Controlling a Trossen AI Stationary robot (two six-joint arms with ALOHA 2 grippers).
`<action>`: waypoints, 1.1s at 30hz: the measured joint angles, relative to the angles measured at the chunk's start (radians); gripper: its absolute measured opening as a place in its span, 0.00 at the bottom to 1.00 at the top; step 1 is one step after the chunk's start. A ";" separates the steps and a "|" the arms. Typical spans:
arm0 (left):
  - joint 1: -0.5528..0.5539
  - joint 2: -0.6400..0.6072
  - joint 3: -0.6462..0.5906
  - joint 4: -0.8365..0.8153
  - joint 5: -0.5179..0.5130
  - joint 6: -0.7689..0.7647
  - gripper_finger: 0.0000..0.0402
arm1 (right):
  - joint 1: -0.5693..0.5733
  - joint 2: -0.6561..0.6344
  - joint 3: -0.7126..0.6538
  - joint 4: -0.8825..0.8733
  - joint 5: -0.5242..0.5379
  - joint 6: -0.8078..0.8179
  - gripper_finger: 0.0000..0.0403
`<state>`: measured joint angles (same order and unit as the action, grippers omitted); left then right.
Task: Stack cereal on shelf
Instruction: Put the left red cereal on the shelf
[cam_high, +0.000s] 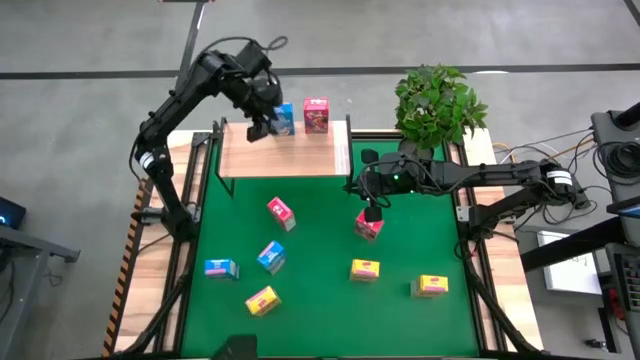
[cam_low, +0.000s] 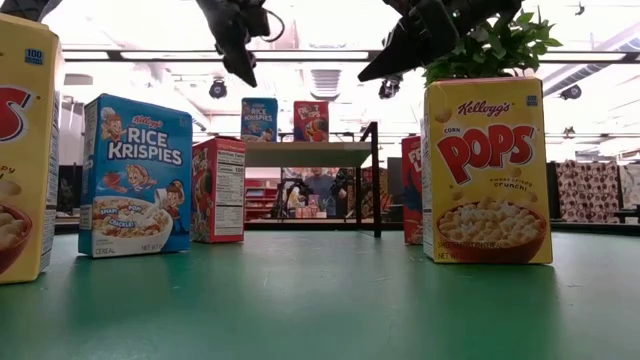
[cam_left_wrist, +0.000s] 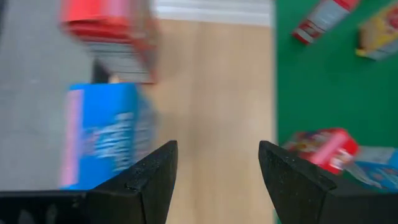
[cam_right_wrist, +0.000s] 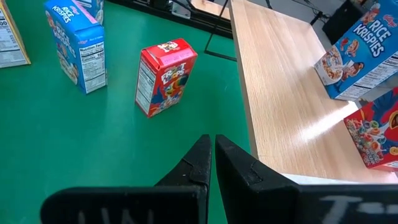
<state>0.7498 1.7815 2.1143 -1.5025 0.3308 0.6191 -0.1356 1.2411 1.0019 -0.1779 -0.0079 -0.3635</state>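
Note:
The shelf (cam_high: 280, 155) is a light wooden board at the mat's far left. Two cereal boxes stand upright on its far edge, one blue (cam_high: 285, 120) and one pink-red (cam_high: 316, 115). My left gripper (cam_high: 262, 127) hovers open above the shelf beside the blue box (cam_left_wrist: 106, 134), with nothing between its fingers (cam_left_wrist: 216, 152). My right gripper (cam_high: 372, 212) hangs shut above the green mat, over a pink-red box (cam_high: 368, 228). It is well clear of that box in the low view (cam_low: 400, 55) and holds nothing (cam_right_wrist: 208, 142).
Several cereal boxes stand or lie on the green mat (cam_high: 320, 300): two pink-red (cam_high: 280, 212), two blue (cam_high: 271, 257) (cam_high: 221, 268), three yellow (cam_high: 263, 300) (cam_high: 365, 269) (cam_high: 432, 286). A potted plant (cam_high: 440, 100) stands right of the shelf. Black posts (cam_low: 376, 180) rise at the shelf's corners.

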 joint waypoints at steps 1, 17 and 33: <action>-0.020 -0.002 0.000 -0.011 -0.005 -0.004 0.52 | 0.000 0.000 0.000 0.000 0.000 -0.003 0.03; -0.312 -0.051 -0.003 -0.048 -0.150 -0.274 0.52 | 0.000 -0.003 0.000 -0.003 0.000 -0.041 0.03; -0.637 -0.111 -0.432 0.068 -0.321 -0.338 0.52 | 0.000 -0.003 0.000 -0.018 0.000 -0.040 0.03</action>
<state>0.1124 1.6702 1.6824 -1.4344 0.0100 0.2808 -0.1360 1.2377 1.0019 -0.1963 -0.0074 -0.4031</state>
